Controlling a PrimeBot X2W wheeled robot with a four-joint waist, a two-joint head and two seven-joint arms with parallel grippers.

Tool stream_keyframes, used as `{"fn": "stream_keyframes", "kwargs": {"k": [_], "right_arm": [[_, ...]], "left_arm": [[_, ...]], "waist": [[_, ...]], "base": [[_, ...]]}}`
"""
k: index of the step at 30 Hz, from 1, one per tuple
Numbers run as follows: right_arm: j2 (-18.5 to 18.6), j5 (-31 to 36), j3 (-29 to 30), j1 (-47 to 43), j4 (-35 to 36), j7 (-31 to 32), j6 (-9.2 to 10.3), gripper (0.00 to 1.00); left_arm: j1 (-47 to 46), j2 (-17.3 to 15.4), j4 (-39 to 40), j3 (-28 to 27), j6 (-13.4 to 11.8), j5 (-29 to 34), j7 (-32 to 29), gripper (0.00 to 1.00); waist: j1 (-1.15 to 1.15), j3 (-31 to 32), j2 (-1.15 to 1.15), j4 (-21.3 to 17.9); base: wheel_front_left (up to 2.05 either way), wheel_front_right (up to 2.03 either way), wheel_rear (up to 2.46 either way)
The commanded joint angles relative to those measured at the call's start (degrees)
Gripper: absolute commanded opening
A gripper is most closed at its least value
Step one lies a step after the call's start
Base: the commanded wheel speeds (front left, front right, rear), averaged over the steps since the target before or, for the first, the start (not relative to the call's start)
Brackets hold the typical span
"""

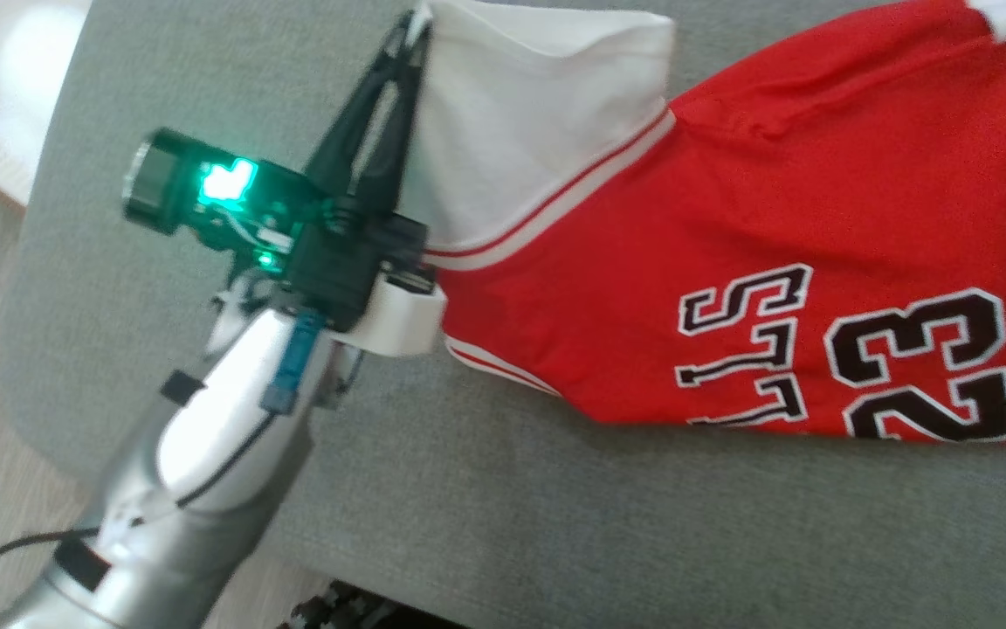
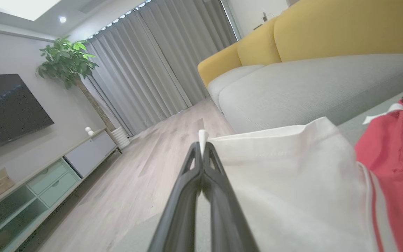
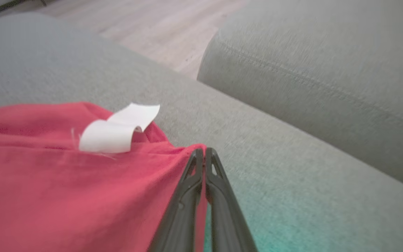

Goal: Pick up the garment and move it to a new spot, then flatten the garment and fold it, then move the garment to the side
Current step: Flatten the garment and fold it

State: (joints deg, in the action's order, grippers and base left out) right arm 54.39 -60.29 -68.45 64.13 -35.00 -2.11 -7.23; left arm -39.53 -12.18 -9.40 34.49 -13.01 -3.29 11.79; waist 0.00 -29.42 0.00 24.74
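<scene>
- My left claw point(image 1: 414, 28) is clamped tight on the corner of the white sleeve point(image 1: 538, 114) of the red fabric jersey with black "23" lettering point(image 1: 730, 218).
- My right claw point(image 3: 201, 151) is pinched closed on the jersey's red edge, near a curled white label point(image 3: 117, 131).
- The jersey is stretched between both claws, over the grey fabric-covered surface in front of the sofa.
- Progress, my read: pickup done, relocation likely underway. Flatten, fold and move aside are all left.
- Farthest back: the grey curtains and wall.
</scene>
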Motion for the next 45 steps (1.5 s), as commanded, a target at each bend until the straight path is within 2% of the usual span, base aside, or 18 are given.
{"fn": "stream_keyframes", "kwargs": {"k": [1,7,11,13,14,23,29,33,37,42,45], "right_arm": [[0.48,-0.97,-0.19,0.53,0.13,-3.48,-0.25,0.00],[-1.79,-2.09,-0.67,2.83,0.21,-11.21,-0.25,0.00],[-2.27,-1.65,0.88,3.79,1.34,-12.75,-0.25,0.00],[-2.40,-0.24,3.61,3.93,2.93,-12.83,-0.25,0.00],[-2.40,-0.24,3.61,3.93,2.93,-12.83,-0.25,0.00],[-1.39,7.49,19.75,-5.16,10.76,-12.87,-0.25,0.00],[-0.67,9.93,26.47,-12.01,16.49,-12.88,-0.25,0.00],[-0.42,10.52,28.71,-13.61,19.84,-12.88,-0.25,0.00],[-1.29,11.66,28.42,-12.80,20.51,-12.29,-0.25,0.00],[-3.74,12.24,26.22,-8.81,17.89,-10.09,-0.25,0.00],[-5.12,12.31,24.56,-4.97,14.96,-9.70,-0.25,0.00]], "left_arm": [[-2.27,-3.24,1.31,-3.48,-0.75,-0.09,1.01,0.00],[-3.89,-6.63,0.59,-5.46,0.02,-0.30,2.32,0.00],[-5.15,-8.92,0.87,-6.67,0.87,-0.57,2.65,0.00],[-5.77,-10.40,1.07,-7.16,1.62,-0.65,2.75,0.00],[-5.77,-10.40,1.07,-7.16,1.62,-0.65,2.75,0.00],[-6.25,-15.91,2.55,-10.94,3.97,-3.74,2.79,0.00],[-6.34,-19.72,5.77,-12.94,6.13,-6.14,0.10,0.00],[-9.11,-21.75,8.38,-14.10,7.53,-6.99,-2.08,0.00],[-14.47,-21.25,7.71,-14.10,9.63,-8.45,-4.11,0.00],[-23.79,-19.31,0.67,-12.37,11.68,-7.50,-5.74,0.00],[-30.11,-17.06,-5.40,-10.73,13.21,-6.79,-6.15,0.00]], "waist": [[0.00,1.94,0.00,-1.79],[0.00,7.38,0.00,-6.66],[0.00,11.47,0.00,-10.31],[0.00,13.62,0.00,-12.30],[0.00,13.62,0.00,-12.30],[0.00,24.52,0.00,-19.71],[0.00,30.23,0.00,-24.12],[0.00,30.67,0.00,-26.80],[0.00,29.29,0.00,-28.66],[0.00,24.34,0.00,-29.66],[0.00,19.70,0.00,-29.57]], "base": [[0.00,0.00,0.00],[0.00,0.00,0.00],[0.00,0.00,0.00],[0.00,0.00,0.00],[0.00,0.00,0.00],[0.00,0.00,0.00],[0.00,0.00,0.00],[0.00,0.00,0.00],[0.00,0.00,0.00],[0.00,0.00,0.00],[0.00,0.00,0.00]]}}
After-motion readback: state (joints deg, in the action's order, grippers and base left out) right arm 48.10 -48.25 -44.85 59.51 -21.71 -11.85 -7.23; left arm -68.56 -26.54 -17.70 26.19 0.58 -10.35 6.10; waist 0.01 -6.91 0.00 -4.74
